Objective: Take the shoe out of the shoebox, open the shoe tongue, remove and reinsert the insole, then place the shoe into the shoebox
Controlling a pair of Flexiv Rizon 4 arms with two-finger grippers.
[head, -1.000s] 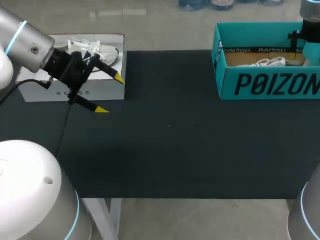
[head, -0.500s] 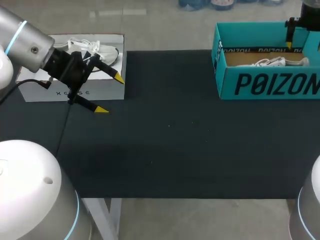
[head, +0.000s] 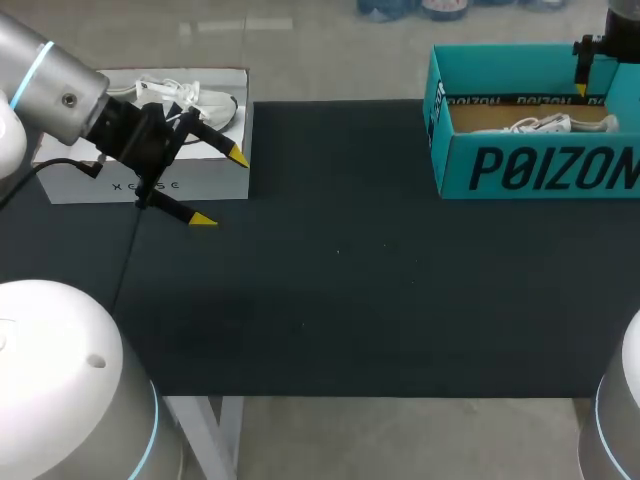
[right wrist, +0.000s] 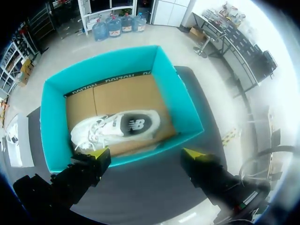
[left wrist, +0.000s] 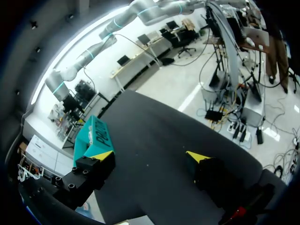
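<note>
The right gripper (right wrist: 145, 153), fingers apart and empty, had risen above the far-right shoebox (right wrist: 180, 105), leaving the shoe (right wrist: 115, 127) ungrasped inside.

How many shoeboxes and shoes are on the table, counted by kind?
Shoeboxes: 2, teal shoebox and white shoebox
Shoes: 2, white shoe in the teal one, second white shoe in the white one
Total: 4
</note>
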